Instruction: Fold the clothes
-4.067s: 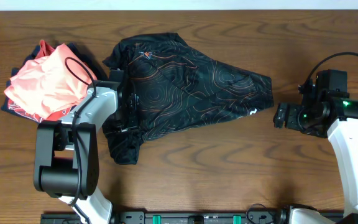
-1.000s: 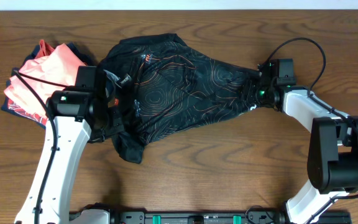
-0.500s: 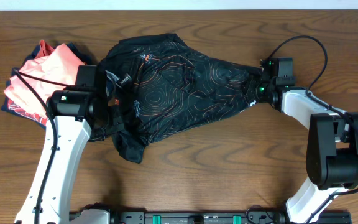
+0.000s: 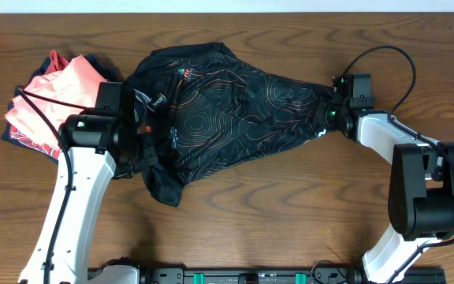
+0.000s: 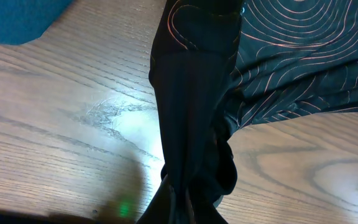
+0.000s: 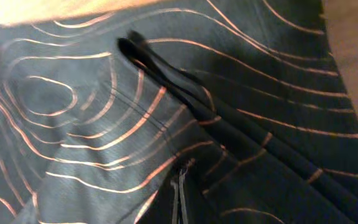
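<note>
- Wooden table [image 4: 274, 213] bears the crumpled jersey [image 4: 227, 110].
- Left gripper [image 4: 144, 130] clamps one end; right gripper [image 4: 327, 114] is at the opposite end, holding nothing.
- Spreading step, seemingly; next calls for gripping the opposite end, then pulling taut.

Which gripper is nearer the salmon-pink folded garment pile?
Left. The left gripper holds the black orange-lined jersey right beside the salmon-pink garment pile; the right gripper is at its far end, not holding it.

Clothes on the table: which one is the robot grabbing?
The black jersey with thin orange lines, spread mid-table: the left gripper pinches one end; the right gripper holds nothing. The pink folded pile beside it is in no gripper.
</note>
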You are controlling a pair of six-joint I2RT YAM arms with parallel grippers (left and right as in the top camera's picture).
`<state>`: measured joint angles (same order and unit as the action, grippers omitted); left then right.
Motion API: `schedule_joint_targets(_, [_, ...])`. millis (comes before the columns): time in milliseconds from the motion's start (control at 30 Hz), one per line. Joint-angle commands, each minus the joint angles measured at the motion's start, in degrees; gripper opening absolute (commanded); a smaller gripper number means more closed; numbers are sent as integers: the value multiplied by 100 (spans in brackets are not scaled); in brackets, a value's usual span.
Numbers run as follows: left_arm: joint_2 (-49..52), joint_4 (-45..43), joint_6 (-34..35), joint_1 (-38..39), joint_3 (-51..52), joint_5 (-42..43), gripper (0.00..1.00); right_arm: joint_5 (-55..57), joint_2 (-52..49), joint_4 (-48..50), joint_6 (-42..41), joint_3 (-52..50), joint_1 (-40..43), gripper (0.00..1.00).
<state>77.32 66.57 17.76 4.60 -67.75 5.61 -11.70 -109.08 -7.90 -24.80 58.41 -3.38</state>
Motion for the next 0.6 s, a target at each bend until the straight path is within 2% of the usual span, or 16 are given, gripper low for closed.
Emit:
schedule_joint_targets(0, [22, -9, -76, -26, -55, -72, 6, 162, -55, -46, -2, -13, -2, 1])
schedule_joint_targets(200, [22, -22, -76, -26, -55, -72, 6, 186, 442, -426, 20, 107, 219, 3])
schedule_joint_targets(267, [22, -26, -76, -26, -55, -72, 6, 212, 686, -424, 20, 109, 313, 29])
schedule_joint_targets(300, [22, -28, -76, -26, -55, -72, 6, 210, 789, -422, 20, 109, 356, 32])
schedule_joint_targets(567, [22, -70, -76, -26, -55, -72, 6, 223, 470, -581, -4, 103, 221, 39])
